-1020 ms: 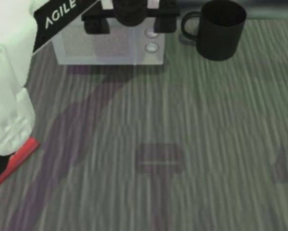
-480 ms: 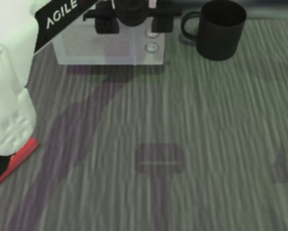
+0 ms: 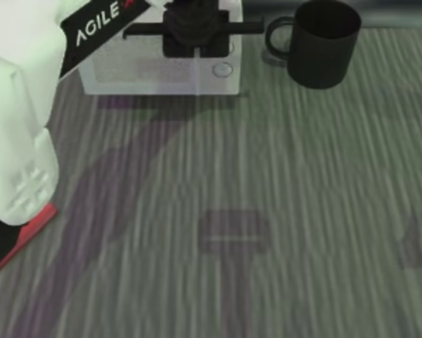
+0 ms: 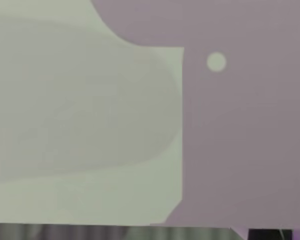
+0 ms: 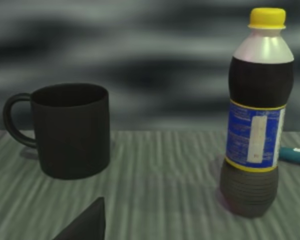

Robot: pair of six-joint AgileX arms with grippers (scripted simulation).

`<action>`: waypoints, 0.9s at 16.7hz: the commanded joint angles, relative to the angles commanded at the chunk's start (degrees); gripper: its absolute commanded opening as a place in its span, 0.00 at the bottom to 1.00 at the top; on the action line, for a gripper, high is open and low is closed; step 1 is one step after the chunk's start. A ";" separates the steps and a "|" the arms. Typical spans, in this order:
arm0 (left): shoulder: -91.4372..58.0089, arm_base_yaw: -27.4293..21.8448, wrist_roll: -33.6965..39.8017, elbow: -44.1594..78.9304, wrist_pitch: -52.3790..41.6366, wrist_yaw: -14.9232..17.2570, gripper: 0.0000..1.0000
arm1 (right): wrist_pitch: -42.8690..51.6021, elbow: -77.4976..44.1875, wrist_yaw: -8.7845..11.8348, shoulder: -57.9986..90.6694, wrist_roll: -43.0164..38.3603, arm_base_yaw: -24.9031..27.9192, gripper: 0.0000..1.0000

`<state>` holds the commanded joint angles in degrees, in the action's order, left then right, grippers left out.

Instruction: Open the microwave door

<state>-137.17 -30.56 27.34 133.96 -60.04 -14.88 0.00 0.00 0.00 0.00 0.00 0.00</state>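
My left pincer [image 3: 196,48] has just pressed together on the small white boxy microwave's [image 3: 161,70] mesh-windowed door [image 3: 144,70] edge, ready to pull.

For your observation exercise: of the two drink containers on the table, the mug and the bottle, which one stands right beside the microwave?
The black mug: it stands just right of the microwave, handle toward it. The cola bottle, yellow-capped, appears only in the right wrist view.

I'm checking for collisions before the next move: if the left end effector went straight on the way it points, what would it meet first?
Most likely the microwave. The left end effector is above it, pointing down at the front edge near the door. The left wrist view is filled by pale, flat surfaces close up. Depth is unclear.
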 joint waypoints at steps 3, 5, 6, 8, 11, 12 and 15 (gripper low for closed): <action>0.00 0.00 0.00 0.00 0.00 0.00 0.00 | 0.00 0.00 0.00 0.00 0.00 0.00 1.00; 0.00 0.00 0.00 0.00 0.00 0.00 0.00 | 0.00 0.00 0.00 0.00 0.00 0.00 1.00; 0.00 0.00 0.00 0.00 0.00 0.00 0.00 | 0.00 0.00 0.00 0.00 0.00 0.00 1.00; 1.27 -1.22 0.24 -2.45 -0.12 0.29 0.00 | 0.00 0.00 0.00 0.00 0.00 0.00 1.00; 3.65 -1.20 0.57 -6.33 1.71 -0.36 0.00 | 0.00 0.00 0.00 0.00 0.00 0.00 1.00; 4.75 -1.23 0.81 -8.23 2.58 -0.51 0.00 | 0.00 0.00 0.00 0.00 0.00 0.00 1.00; 7.50 -1.57 1.44 -12.93 4.90 -0.80 0.00 | 0.00 0.00 0.00 0.00 0.00 0.00 1.00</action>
<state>-129.67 -32.13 28.79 121.03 -55.14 -15.68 0.00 0.00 0.00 0.00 0.00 0.00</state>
